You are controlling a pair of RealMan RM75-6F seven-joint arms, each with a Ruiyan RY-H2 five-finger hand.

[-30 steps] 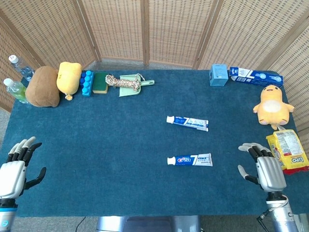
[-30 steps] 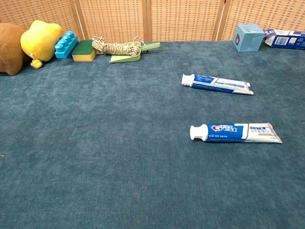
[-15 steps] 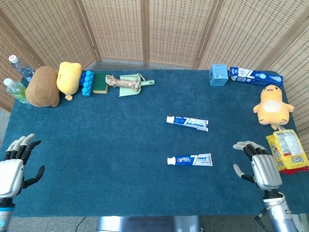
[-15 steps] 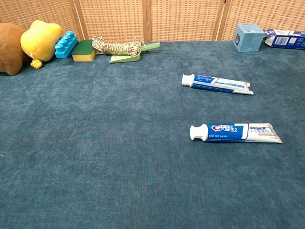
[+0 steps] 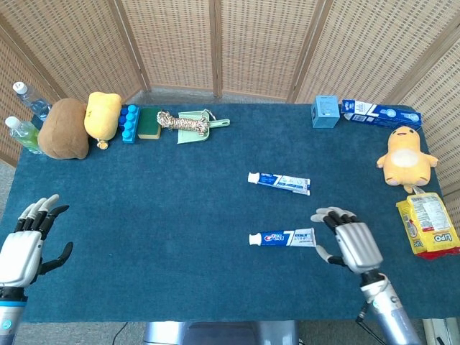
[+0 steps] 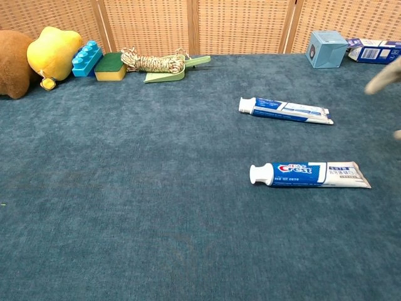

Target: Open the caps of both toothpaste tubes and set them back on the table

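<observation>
Two toothpaste tubes lie flat on the blue table cloth (image 5: pixel 144 215), caps pointing to the left in the head view, both caps on. The nearer one, the Crest tube (image 5: pixel 282 238), sits a little forward of the table's middle; the second toothpaste tube (image 5: pixel 279 182) lies just beyond it, well apart, tilted slightly. And there's the right hand (image 5: pixel 350 240), fingers spread and holding nothing, palm down, hovering just beside the crimped tail end of the Crest tube; whether a fingertip touches it, I cannot tell. In the chest view only a blurred fingertip of it shows at the right edge. Over on the other side, the left hand (image 5: pixel 23 244) hangs at the front left corner, fingers apart, empty, well away from both tubes. Along the back: a brown plush (image 5: pixel 63 129), a yellow plush (image 5: pixel 102 116), a blue brick (image 5: pixel 129 123), a sponge (image 5: pixel 149 123), a coil of rope (image 5: pixel 180 122) on a green dustpan (image 5: pixel 203 129). At the right, a light-blue box (image 5: pixel 325 111), a toothpaste carton (image 5: pixel 379 113), a yellow duck plush (image 5: pixel 405 155) and a yellow snack bag (image 5: pixel 429 225).
</observation>
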